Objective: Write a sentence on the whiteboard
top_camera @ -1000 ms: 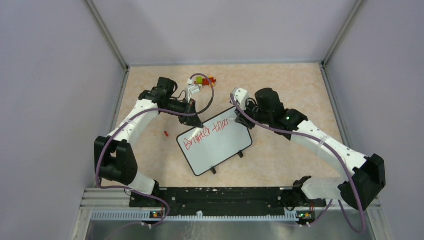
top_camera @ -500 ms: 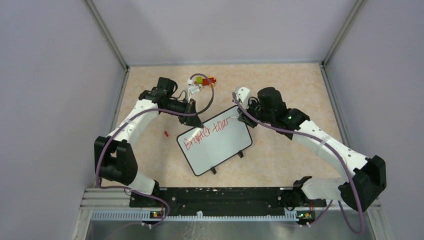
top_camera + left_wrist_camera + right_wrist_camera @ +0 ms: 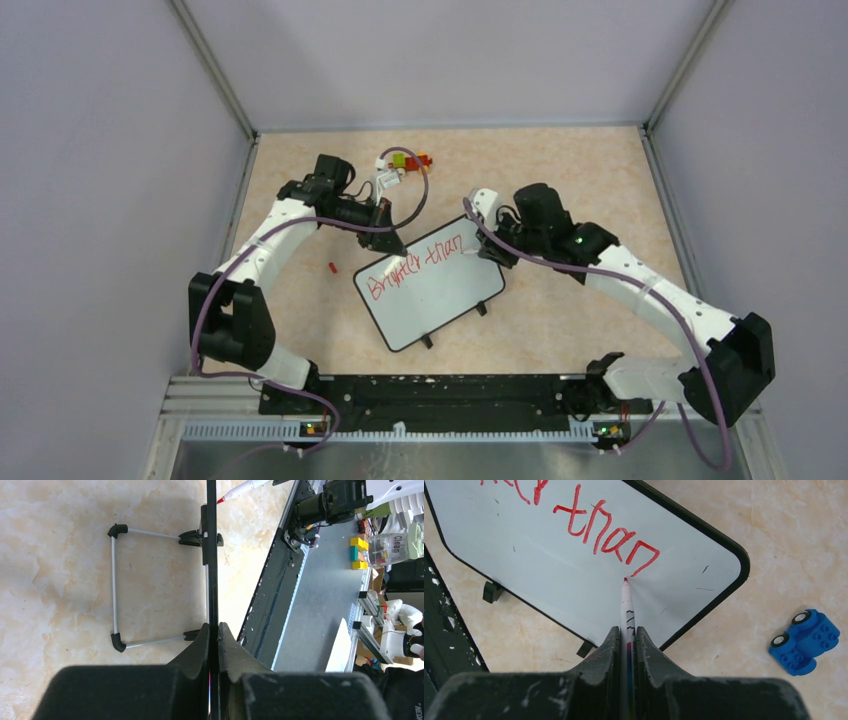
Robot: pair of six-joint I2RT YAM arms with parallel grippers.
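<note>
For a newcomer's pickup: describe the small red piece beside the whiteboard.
Find the whiteboard in the middle of the table. Just off its left corner lies a small red piece, alone, unlike the mixed-colour blocks clustered at the far edge.

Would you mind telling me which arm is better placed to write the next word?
Right: the right gripper holds the marker, tip at the whiteboard; the left gripper clamps its edge.

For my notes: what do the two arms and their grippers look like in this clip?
Both the left arm and right arm have white links joined by bulky black joints, with a purple cable looping along each. A small green light shows on the right one. The left gripper and right gripper have two matte black, tapering fingers; the right's look scuffed.
</note>
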